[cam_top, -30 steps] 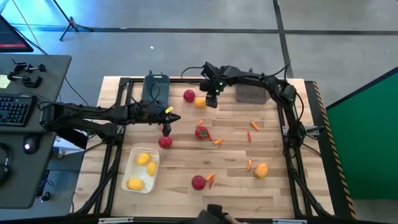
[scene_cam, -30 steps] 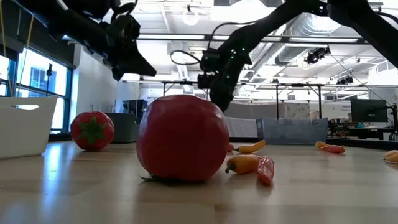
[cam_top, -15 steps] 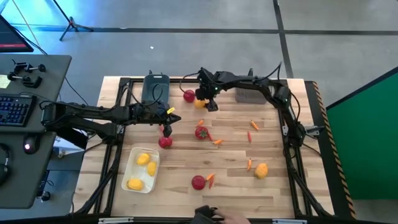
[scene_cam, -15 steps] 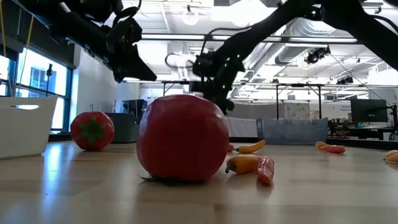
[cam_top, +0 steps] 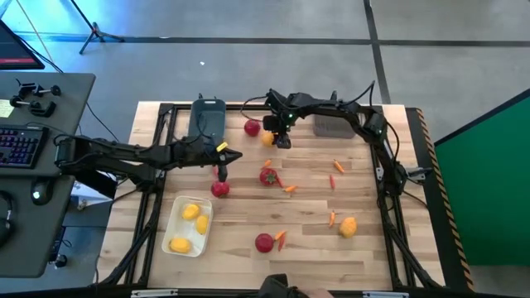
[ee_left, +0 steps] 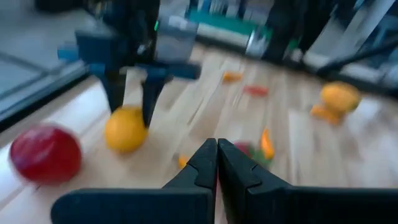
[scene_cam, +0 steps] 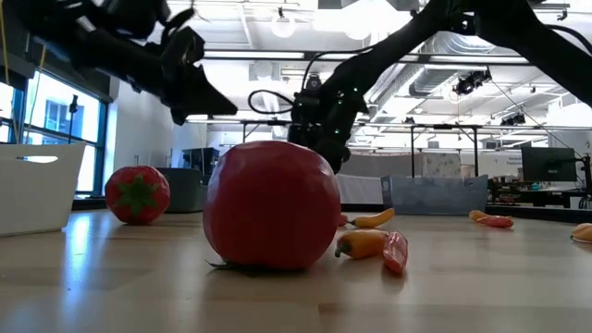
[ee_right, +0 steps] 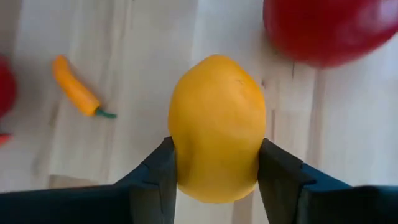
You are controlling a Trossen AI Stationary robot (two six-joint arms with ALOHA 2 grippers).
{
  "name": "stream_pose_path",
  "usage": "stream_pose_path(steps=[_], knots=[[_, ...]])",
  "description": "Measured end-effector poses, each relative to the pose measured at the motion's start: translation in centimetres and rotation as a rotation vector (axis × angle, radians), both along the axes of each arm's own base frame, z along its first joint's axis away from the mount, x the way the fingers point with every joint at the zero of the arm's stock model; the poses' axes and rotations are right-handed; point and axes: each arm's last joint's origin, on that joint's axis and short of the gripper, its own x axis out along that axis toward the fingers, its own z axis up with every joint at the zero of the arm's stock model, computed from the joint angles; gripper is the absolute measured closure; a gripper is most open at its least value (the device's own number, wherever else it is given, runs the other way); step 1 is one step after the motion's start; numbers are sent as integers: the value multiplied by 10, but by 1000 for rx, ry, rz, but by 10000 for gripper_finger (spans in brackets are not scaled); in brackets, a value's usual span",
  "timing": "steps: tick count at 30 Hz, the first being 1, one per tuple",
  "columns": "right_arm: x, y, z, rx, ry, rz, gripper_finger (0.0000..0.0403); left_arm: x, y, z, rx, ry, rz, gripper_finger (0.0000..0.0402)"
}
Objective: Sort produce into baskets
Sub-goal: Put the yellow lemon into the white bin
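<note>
In the right wrist view a yellow lemon (ee_right: 217, 124) lies on the wooden table between the fingers of my right gripper (ee_right: 217, 171), which is shut on it at the table's far middle (cam_top: 276, 134). A red tomato (cam_top: 252, 127) sits just left of it. My left gripper (cam_top: 238, 155) hovers shut and empty above the table's left centre, pointing past the lemon's near side. More tomatoes (cam_top: 268, 175), (cam_top: 219, 189), (cam_top: 263, 242), another lemon (cam_top: 349, 226) and small peppers (cam_top: 338, 165) rest on the table. My right gripper pinches the lemon's two opposite sides (ee_right: 177, 155) between its two fingers (ee_right: 158, 171). The fingers slant steeply down from above and lie across the lemon. The lemon's underside sits on the table.
A white tray (cam_top: 175, 217) holding lemons stands at the near left. A dark bin (cam_top: 207, 116) stands at the far left and a grey bin (cam_top: 334, 126) at the far right. A black frame (cam_top: 389, 190) borders the table. A small orange pepper (ee_right: 78, 87) lies near the held lemon.
My right gripper has shifted a little toward the table's left edge and sunk over the lemon beside the far tomato. The lemon has stayed in its place on the table.
</note>
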Motion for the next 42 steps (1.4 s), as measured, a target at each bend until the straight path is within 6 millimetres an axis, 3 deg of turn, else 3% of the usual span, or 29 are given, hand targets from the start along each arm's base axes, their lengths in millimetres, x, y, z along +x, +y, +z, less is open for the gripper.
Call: stream_pose_path(steps=[6, 10, 14, 22, 31, 37, 42], knots=[[-5, 2, 19, 90, -56, -23, 255, -5, -1, 2, 17, -196, 2, 401], [1, 14, 39, 167, -175, 4, 255, -6, 0, 4, 35, -212, 33, 401], [10, 33, 52, 137, -343, 28, 255, -6, 1, 4, 73, -203, 59, 396], [-1, 86, 34, -58, -695, -168, 255, -6, 1, 4, 56, -212, 65, 348], [-19, 148, 28, -64, -939, -233, 255, -1, -1, 14, 0, -252, 41, 259], [-17, 165, 31, -129, -962, -232, 255, 3, -8, 17, 46, -230, 11, 198], [-17, 168, 37, -168, -1005, -250, 255, 2, -12, 21, 117, -238, 43, 171]])
